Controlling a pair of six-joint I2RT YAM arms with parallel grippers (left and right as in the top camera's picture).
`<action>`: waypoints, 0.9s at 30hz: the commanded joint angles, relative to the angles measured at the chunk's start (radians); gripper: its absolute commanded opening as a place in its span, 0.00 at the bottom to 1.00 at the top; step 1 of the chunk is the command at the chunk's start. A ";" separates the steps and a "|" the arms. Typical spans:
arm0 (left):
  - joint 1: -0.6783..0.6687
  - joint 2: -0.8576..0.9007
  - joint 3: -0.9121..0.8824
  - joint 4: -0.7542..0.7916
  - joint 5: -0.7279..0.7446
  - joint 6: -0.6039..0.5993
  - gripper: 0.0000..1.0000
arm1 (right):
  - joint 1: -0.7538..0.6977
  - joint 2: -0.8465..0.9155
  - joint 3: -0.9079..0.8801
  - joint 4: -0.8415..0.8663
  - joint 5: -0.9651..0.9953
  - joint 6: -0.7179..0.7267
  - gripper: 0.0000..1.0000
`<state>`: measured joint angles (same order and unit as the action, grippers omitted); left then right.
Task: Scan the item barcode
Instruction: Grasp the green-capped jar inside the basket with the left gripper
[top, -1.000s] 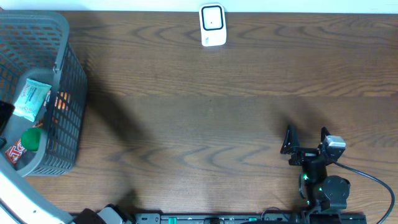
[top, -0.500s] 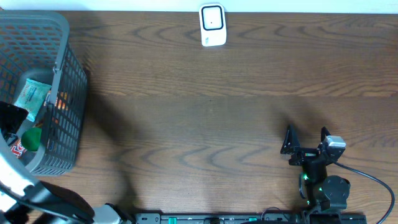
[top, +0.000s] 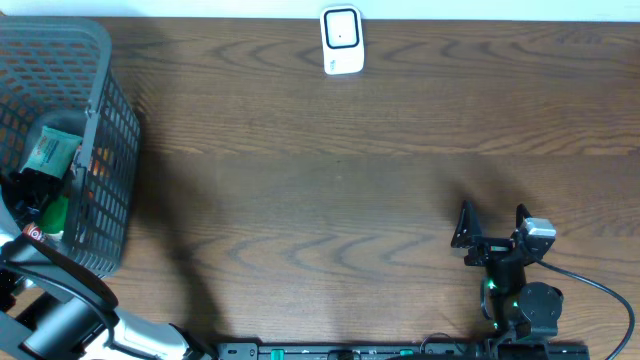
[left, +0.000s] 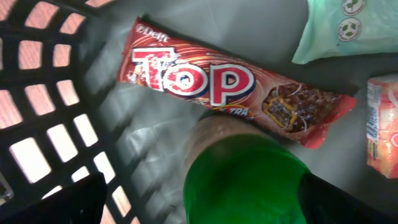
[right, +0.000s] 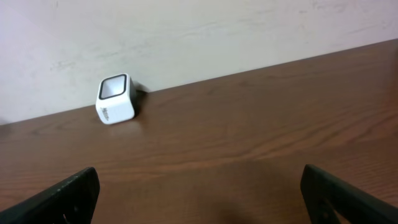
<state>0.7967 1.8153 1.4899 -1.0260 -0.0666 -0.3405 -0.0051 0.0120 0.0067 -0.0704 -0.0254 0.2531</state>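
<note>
Two grippers were in view, both with jaws spread wide and nothing grasped. Left gripper (left: 199, 190) was lowered inside the basket (top: 108, 120), which stood at the left edge of the table (top: 330, 200). A green round-topped item (left: 249, 180) lay directly below it, between the two fingers (left: 59, 202); whether they touched it could not be determined. A red Top bar (left: 217, 84) lay flat on the basket floor just beyond the green item, its near edge clear of the green top. A mint packet (left: 351, 28) lay past the bar's right end, and an orange carton (left: 382, 124) sat beside that same end. Right gripper (top: 492, 225) was positioned over bare table at the near right, well apart from the basket. The white scanner (top: 341, 42) stood at the middle of the far table edge, against the wall (right: 186, 31), apart from both grippers and from every item
</note>
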 joint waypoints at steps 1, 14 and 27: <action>0.005 0.071 -0.014 -0.014 0.015 0.006 0.98 | 0.020 -0.005 -0.001 -0.004 0.009 0.008 0.99; 0.005 0.079 -0.014 -0.035 0.026 0.008 0.98 | 0.020 -0.005 -0.001 -0.004 0.009 0.008 0.99; 0.005 0.076 -0.014 -0.139 0.030 -0.031 0.98 | 0.020 -0.005 -0.001 -0.004 0.009 0.008 0.99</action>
<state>0.7975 1.9057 1.4792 -1.1381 -0.0433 -0.3466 -0.0051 0.0120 0.0067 -0.0704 -0.0254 0.2531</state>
